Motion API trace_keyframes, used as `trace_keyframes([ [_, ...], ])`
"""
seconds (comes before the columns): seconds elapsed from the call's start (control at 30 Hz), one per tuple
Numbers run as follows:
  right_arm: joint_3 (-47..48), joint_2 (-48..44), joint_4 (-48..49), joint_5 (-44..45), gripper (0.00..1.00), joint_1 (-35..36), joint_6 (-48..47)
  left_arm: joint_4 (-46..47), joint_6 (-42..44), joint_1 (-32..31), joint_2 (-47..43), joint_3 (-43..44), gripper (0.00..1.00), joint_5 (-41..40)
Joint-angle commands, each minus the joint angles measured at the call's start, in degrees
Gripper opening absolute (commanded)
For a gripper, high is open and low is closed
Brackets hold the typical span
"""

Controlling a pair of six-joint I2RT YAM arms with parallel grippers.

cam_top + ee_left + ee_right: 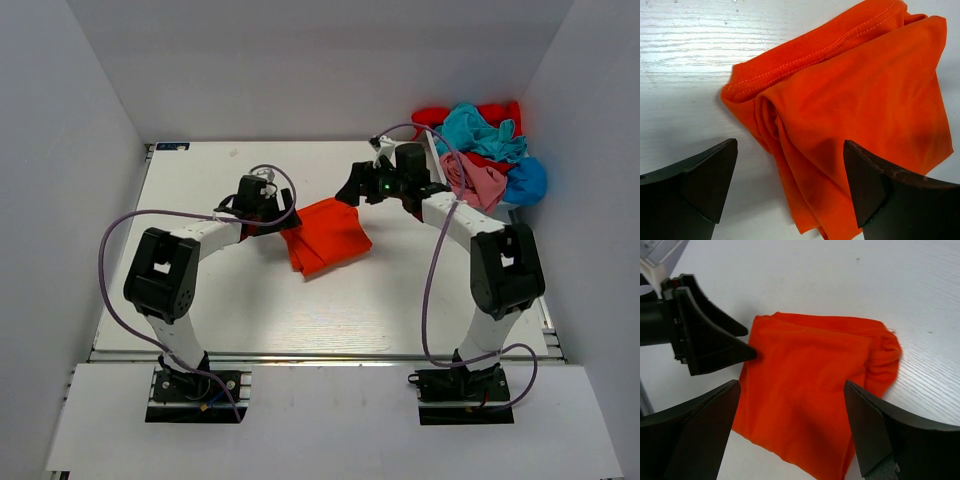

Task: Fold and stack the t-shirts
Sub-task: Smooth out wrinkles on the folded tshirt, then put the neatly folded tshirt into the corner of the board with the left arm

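The folded orange-red t-shirt (pixel 325 235) is laid on the counter (pixel 200 310) between the left jaws and right jaws. Both are held released and empty, seemingly so the fold settles flat.

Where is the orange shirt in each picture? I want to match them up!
Top view: the orange shirt lies near the middle of the picture.
Left wrist view: it fills the middle and right.
Right wrist view: it fills the centre.
Shared landmark: the left gripper, next to the shirt; it shows at the left of the right wrist view.
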Motion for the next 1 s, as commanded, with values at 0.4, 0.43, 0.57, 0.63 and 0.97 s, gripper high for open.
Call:
trace_keyframes([
  [0.4,15.8,25.0,7.3,0.4,0.82,-0.3,13.0,1.7,0.4,1.0,6.4,0.6,0.7,2.8],
  [0.43,18.7,26.7,5.2,2.5,0.82,-0.3,14.8,1.7,0.4,1.0,7.6,1.4,0.67,2.8],
  [0.57,20.4,30.7,2.3,4.7,0.8,-0.5,15.9,2.2,0.4,1.0,9.0,1.4,0.49,2.8],
  [0.63,19.3,30.6,2.0,3.7,0.8,-0.5,16.1,2.8,0.9,1.5,9.6,2.5,0.4,4.2],
  [0.97,14.5,14.8,3.6,-6.3,0.9,-0.8,8.4,1.2,11.2,1.5,12.5,12.4,0.0,-0.2],
])
